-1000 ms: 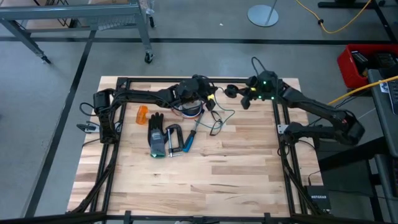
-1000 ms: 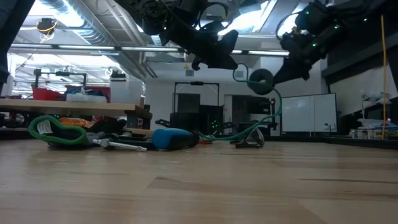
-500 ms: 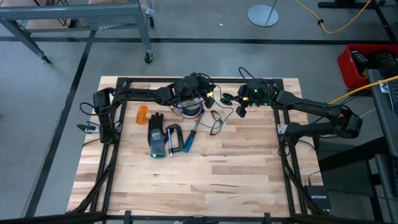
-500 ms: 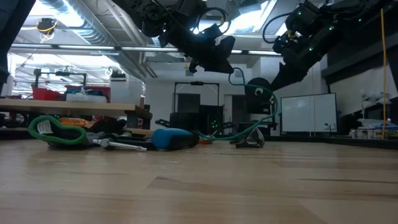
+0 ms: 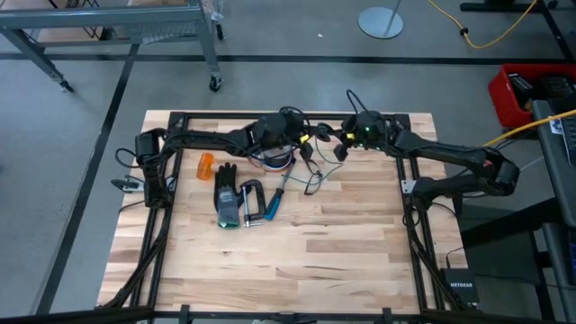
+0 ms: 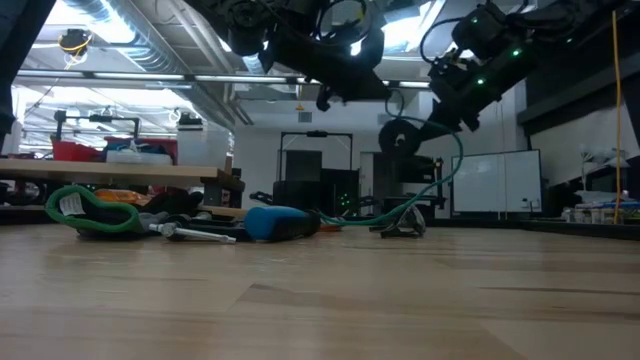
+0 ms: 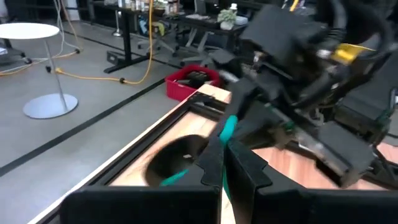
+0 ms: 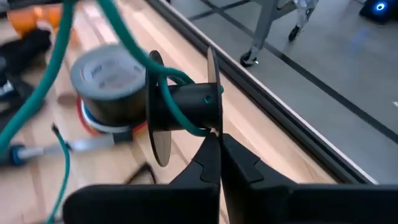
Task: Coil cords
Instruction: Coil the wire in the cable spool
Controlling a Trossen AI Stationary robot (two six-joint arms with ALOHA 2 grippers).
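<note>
Your two arms meet above the far middle of the counter (image 5: 297, 243). The right gripper (image 8: 219, 140) has its fingers pinched together on the thin flange of a small black spool (image 8: 183, 106) — the teal-green cord (image 8: 165, 84) is looped around that spool's hub and runs off toward the counter. In the low view the spool (image 6: 400, 135) hangs in the air below the right gripper (image 6: 432, 108), with the teal-green cord (image 6: 440, 190) sagging from it in a long curve down to the wood, where it ends by a pair of black-framed glasses.

Your left gripper (image 7: 222, 158) has its fingers closed narrow on a length of the same teal-green cord (image 7: 227, 127), right beside the right arm's wrist. From above, the left gripper (image 5: 304, 140) and the right gripper (image 5: 340, 147) sit near each other, just apart, with the glasses and part of the teal-green cord lying loose on the counter beneath them.

Under the left arm sits a grey tape roll (image 5: 274, 160). Nearer the middle of the counter lie a blue-handled screwdriver (image 5: 273, 202), a clamp (image 5: 250, 202), a black glove (image 5: 227, 193) and a small orange item (image 5: 206, 165) — none of them touched by either gripper.
</note>
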